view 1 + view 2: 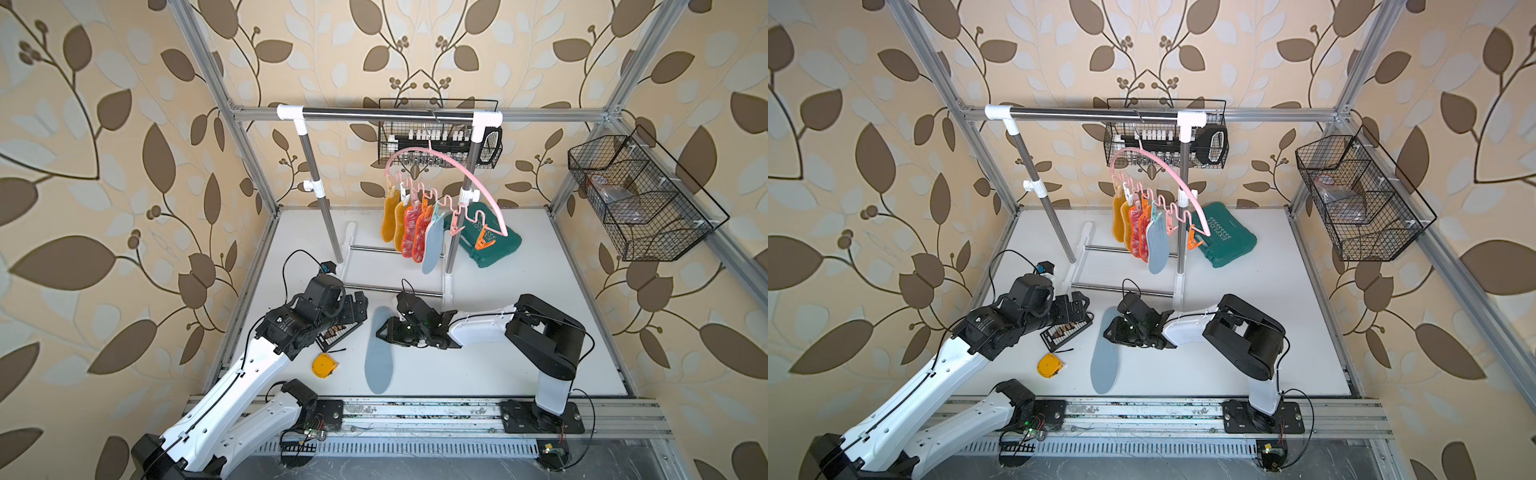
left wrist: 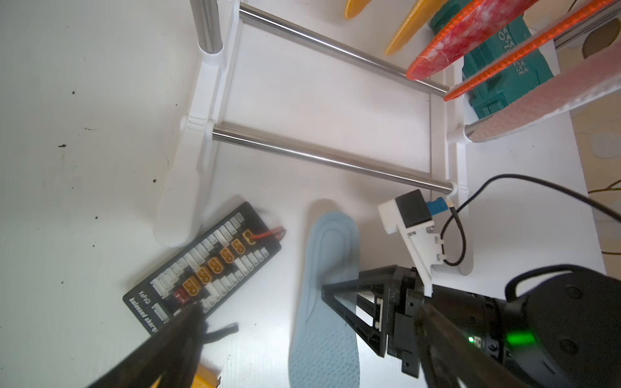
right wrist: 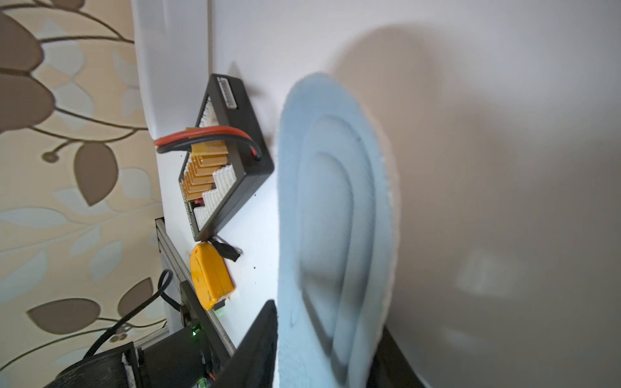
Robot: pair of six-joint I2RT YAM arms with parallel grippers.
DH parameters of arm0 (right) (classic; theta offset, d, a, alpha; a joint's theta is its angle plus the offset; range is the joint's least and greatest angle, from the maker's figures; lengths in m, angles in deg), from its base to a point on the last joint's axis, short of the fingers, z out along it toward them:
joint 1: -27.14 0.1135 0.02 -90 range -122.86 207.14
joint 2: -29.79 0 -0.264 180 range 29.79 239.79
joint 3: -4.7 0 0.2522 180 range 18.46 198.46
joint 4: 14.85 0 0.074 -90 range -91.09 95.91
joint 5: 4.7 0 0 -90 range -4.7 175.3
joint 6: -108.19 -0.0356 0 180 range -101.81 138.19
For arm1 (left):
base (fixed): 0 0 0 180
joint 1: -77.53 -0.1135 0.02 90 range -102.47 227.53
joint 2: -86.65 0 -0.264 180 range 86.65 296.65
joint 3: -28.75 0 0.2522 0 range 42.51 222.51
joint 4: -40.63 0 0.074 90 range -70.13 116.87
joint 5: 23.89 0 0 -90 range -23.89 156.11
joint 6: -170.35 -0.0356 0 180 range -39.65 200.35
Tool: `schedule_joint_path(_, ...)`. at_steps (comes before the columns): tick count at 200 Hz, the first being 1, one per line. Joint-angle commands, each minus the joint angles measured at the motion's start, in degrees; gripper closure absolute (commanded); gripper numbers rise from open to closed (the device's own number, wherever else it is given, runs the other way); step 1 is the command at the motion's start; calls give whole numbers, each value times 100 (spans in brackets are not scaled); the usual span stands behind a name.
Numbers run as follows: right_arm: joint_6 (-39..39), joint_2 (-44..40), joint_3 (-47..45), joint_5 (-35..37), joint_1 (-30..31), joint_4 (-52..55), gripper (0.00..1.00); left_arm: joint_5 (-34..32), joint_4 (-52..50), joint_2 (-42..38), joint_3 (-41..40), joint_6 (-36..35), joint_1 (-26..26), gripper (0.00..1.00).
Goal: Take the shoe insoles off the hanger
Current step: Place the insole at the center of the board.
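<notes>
Done: one blue insole [image 1: 378, 353] lies flat on the table [image 1: 540, 266], off the hanger [image 1: 433, 148]
Left: five hanging insoles [image 1: 411, 232] are clipped there: two yellow, two red, one blue
Right gripper [image 1: 386, 330]: low at the blue insole's side, jaws apart, its edge between them, seemingly not pinched
Left gripper [image 1: 359, 305]: spread wide, empty, over the charger board [image 2: 208, 265], well apart from the hanger

Both top views looked down from high at the front over the whole white table [image 1: 478, 374] and rack [image 1: 390, 114]. The left wrist camera peered close at the rack's foot. The right one sat almost against a pale blue insole [image 3: 336, 218], seemingly skimming the tabletop. Both wrist views shared that insole and a connector board [image 2: 201, 268].
</notes>
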Motion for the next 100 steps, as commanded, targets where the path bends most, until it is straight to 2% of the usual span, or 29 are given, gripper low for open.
schedule_joint_path(1,81,-285,-225,377,-27,560,60,60,128,-125,-65,63,-42,1)
schedule_joint_path(57,535,-675,-354,391,-178,809,56,286,264,-104,-123,138,-43,1)
schedule_joint_path(76,770,-865,-464,283,-272,793,52,401,219,-73,-76,186,-35,1)
schedule_joint_path(82,886,-944,-501,267,-289,786,41,475,276,-75,-112,186,-38,1)
schedule_joint_path(100,1161,-1298,-724,417,-356,783,40,705,506,-56,-234,105,-43,1)
